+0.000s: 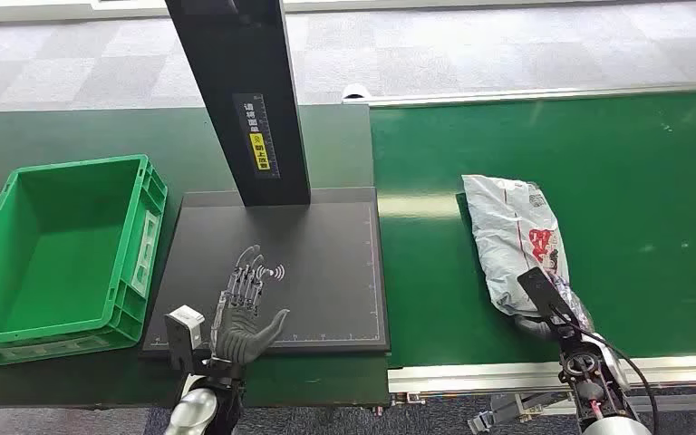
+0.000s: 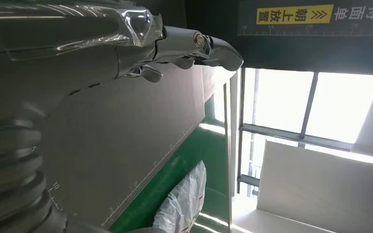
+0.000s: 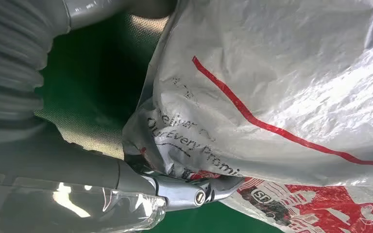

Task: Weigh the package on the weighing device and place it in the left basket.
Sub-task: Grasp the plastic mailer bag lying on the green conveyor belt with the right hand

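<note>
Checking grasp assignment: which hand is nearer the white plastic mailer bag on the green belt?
Right. The right hand is at the white plastic mailer bag's near end, touching it; the left hand hovers open over the black weighing platform, well apart.

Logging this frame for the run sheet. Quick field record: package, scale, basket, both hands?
package: grey plastic mailer bag with red print, lying on the green belt, right of the scale
scale: black platform with upright post, nothing on it
basket: green crate, left of scale, nothing inside
left hand: open, fingers spread above the platform
right hand: at the bag's near end, touching it; grip unclear
</note>
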Robot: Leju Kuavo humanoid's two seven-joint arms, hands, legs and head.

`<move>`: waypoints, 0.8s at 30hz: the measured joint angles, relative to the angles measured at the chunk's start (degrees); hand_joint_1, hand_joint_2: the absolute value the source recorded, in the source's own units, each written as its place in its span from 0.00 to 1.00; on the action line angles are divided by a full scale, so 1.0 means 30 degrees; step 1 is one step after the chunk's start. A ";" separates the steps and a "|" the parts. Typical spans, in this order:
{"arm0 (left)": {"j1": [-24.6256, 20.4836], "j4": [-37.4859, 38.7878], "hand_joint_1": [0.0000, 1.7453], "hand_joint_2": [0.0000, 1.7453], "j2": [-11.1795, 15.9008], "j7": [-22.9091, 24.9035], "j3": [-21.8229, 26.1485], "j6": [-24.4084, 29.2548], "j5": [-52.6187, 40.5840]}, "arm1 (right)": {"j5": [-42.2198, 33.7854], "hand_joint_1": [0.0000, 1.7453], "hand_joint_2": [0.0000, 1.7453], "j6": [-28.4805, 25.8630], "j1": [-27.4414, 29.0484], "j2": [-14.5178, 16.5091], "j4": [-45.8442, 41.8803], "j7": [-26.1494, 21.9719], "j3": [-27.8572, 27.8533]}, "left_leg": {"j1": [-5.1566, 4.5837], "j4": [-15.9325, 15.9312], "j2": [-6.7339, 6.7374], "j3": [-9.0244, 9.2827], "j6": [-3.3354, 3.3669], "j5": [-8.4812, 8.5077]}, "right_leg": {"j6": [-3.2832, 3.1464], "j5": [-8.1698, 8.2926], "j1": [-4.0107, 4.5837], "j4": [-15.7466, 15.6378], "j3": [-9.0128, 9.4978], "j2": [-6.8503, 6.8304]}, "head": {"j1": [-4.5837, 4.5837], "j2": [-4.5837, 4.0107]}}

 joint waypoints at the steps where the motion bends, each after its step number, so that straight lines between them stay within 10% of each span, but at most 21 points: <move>1: 0.0004 -0.0004 0.00 1.00 0.0000 -0.0002 0.0002 0.0000 0.0000 | 0.0000 1.00 1.00 0.0010 -0.0025 -0.0002 0.0001 -0.0018 0.0011 | -0.0001 0.0000 0.0000 0.0001 0.0000 0.0000 | 0.0000 0.0000 0.0000 0.0000 0.0001 0.0000 | -0.0001 0.0000; 16: 0.0263 -0.0361 0.00 1.00 0.0000 -0.0007 0.0160 0.0323 0.0004 | -0.0969 1.00 1.00 -0.2095 -0.0225 -0.0002 -0.0751 -0.1987 0.0079 | -0.0003 0.0000 -0.0002 -0.0003 -0.0004 0.0004 | 0.0000 0.0000 0.0003 0.0003 0.0002 -0.0003 | -0.0002 0.0000; 24: 0.0296 -0.0700 0.00 1.00 0.0007 0.0199 0.0319 0.0384 0.0024 | -0.1574 1.00 1.00 -0.3326 0.1266 0.0753 -0.7220 -0.1839 0.1810 | -0.0001 -0.0001 0.0000 -0.0001 0.0000 0.0008 | 0.0000 0.0000 0.0007 0.0005 -0.0003 -0.0002 | -0.0005 0.0000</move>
